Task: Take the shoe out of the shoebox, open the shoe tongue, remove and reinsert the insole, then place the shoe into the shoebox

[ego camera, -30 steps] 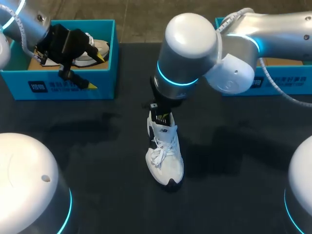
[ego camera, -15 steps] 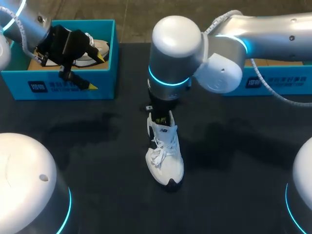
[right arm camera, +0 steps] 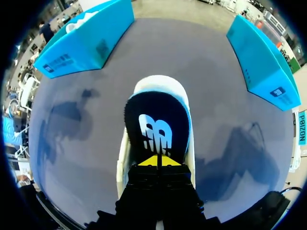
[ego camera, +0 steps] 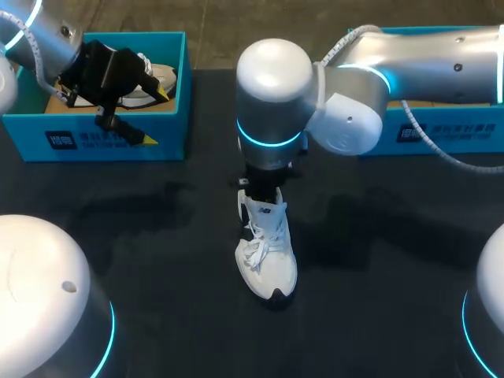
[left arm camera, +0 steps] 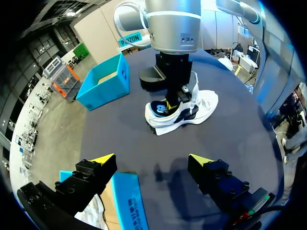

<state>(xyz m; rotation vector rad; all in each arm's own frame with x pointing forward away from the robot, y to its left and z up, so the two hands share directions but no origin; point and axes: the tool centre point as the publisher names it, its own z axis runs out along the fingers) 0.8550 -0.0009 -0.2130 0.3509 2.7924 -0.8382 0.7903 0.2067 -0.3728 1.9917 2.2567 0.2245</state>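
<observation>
Right wrist view: right gripper [right arm camera: 157, 161] tips are pressed together, pressing on the dark insole [right arm camera: 156, 124], which sits partly inside the white shoe [ego camera: 266, 256]. Shoe stands on the table [ego camera: 157, 236], between left shoebox [ego camera: 110, 138] and right shoebox [ego camera: 441, 130], so take-out looks done. Insole step seems underway; boxing remains. Left gripper [left arm camera: 151, 160] is spread, empty, over left shoebox. Shoe upper is soft with loose laces. Insole is thin and bendy. Boxes are stiff teal cardboard.
</observation>
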